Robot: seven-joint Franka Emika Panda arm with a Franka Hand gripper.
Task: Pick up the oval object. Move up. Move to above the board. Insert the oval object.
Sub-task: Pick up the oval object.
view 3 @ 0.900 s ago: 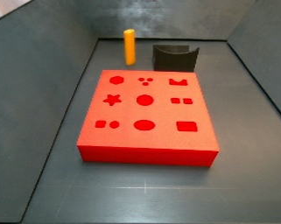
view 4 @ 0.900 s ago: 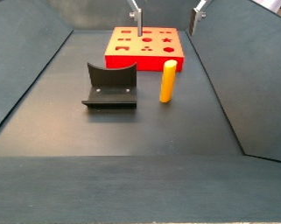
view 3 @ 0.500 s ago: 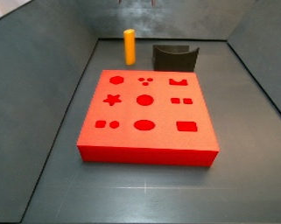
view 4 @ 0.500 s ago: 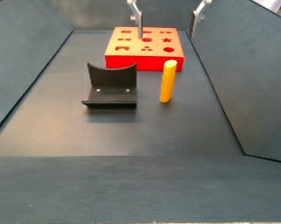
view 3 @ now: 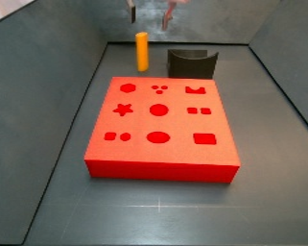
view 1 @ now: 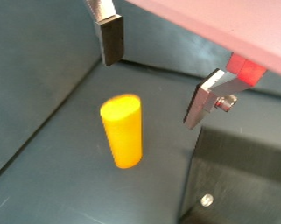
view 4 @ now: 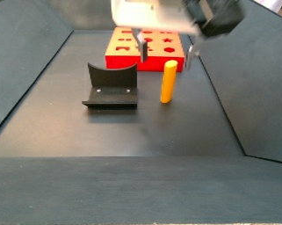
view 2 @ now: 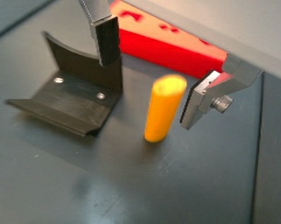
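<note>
Floor: we see one dark grey floor walled in by grey panels on its sides.
Board: one red board lies flat on the floor; we count nine shaped holes in its top, three rows of three.
Fixture: one dark L-shaped fixture stands on the floor just beside the board's end, apart from the peg.
Oval object: one orange-yellow oval object stands upright on the floor, near the board's end and beside the fixture; both wrist views show it free below the fingers, touching neither.
Pincer: one pincer hangs above the oval object, blurred in a side view; its two silver fingers stand wide apart, gripping nothing.
</note>
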